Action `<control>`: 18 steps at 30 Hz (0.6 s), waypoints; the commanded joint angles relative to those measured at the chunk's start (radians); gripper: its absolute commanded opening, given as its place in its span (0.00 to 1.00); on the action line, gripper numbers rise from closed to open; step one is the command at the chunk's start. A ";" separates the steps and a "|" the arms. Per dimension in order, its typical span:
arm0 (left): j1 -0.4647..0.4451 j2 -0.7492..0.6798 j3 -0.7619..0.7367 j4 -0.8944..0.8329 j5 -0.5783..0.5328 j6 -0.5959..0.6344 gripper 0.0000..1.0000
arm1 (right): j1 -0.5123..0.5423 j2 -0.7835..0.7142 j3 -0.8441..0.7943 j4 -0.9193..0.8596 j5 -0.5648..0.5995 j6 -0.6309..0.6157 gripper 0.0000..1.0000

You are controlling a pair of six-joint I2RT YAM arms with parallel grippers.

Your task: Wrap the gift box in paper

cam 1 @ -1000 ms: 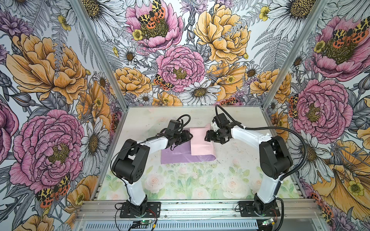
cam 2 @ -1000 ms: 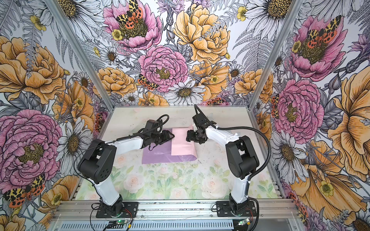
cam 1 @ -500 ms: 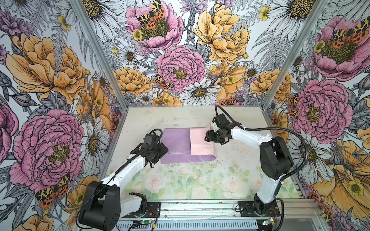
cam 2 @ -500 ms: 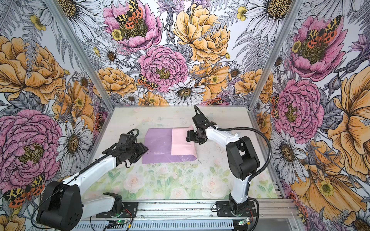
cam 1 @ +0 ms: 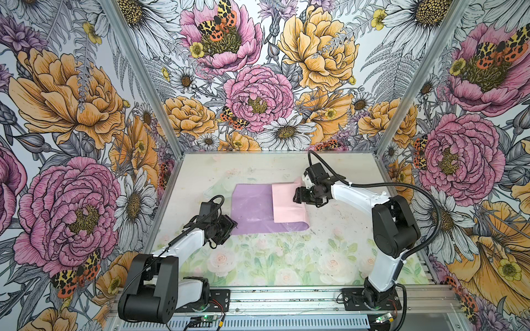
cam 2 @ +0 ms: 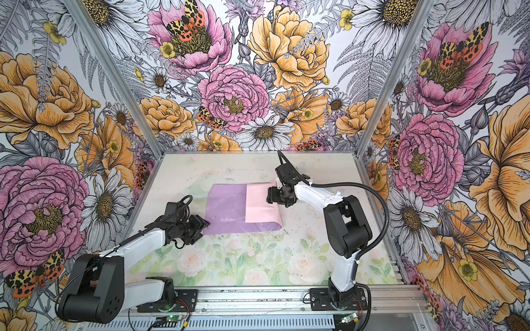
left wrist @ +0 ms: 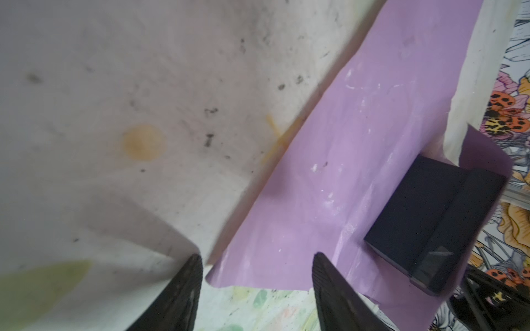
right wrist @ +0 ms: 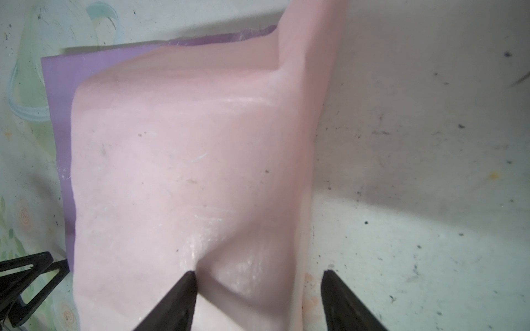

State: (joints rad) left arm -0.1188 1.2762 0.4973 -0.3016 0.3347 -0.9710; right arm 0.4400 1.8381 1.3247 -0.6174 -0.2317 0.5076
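The paper (cam 1: 252, 209) lies flat on the desk (cam 1: 258, 258), between the two claws. Most of it shows its purple side. The part next to the right claw (cam 1: 296, 197) is folded over, so its pink side faces up.

The right claw is open and holds nothing. In the right wrist view, the right claw (right wrist: 259, 273) has its two fingers wide apart. One finger (right wrist: 177, 301) pushes its tip down on the pink flap and makes a small dent there. The other finger (right wrist: 344, 301) is off the paper, over the bare desk. The folded edge of the paper (right wrist: 186, 157) runs between the two fingers.

The left claw (cam 1: 231, 226) is open too, with nothing in it. It is right at the near corner of the purple part. In the left wrist view, that corner of the paper (left wrist: 344, 143) sits between the tips of the left claw (left wrist: 256, 258). I cannot tell if the tips touch it.

The gift box (left wrist: 436, 212) is dark blue. It sits on the purple paper, well ahead of the left claw and close by the right claw. The flap rises just behind it. In both top views the pink flap hides the box, and the right claw (cam 2: 269, 196) rests on top of that flap.
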 commanded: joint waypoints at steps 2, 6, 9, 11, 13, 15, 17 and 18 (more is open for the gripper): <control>-0.033 0.039 -0.025 0.143 0.067 -0.043 0.62 | 0.011 -0.004 -0.016 -0.045 0.033 -0.015 0.70; -0.053 0.041 -0.015 0.231 0.075 -0.057 0.63 | 0.013 -0.006 -0.015 -0.044 0.032 -0.014 0.70; -0.053 0.043 -0.005 0.269 0.063 -0.048 0.62 | 0.013 -0.006 -0.016 -0.044 0.032 -0.015 0.70; -0.052 0.046 -0.002 0.309 0.055 -0.042 0.62 | 0.014 -0.008 -0.018 -0.044 0.032 -0.017 0.70; -0.051 0.051 0.005 0.349 0.057 -0.039 0.62 | 0.014 -0.009 -0.020 -0.043 0.033 -0.017 0.70; -0.053 0.053 0.020 0.371 0.060 -0.026 0.62 | 0.014 -0.010 -0.021 -0.043 0.032 -0.017 0.70; -0.055 0.055 0.027 0.374 0.044 -0.014 0.62 | 0.014 -0.011 -0.021 -0.044 0.034 -0.017 0.70; -0.055 0.056 0.026 0.381 0.046 -0.012 0.61 | 0.014 -0.013 -0.021 -0.044 0.034 -0.018 0.70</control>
State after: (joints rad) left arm -0.1680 1.3247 0.5011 0.0105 0.3836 -1.0115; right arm 0.4404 1.8374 1.3247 -0.6174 -0.2314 0.5076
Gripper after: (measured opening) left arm 0.613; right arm 0.701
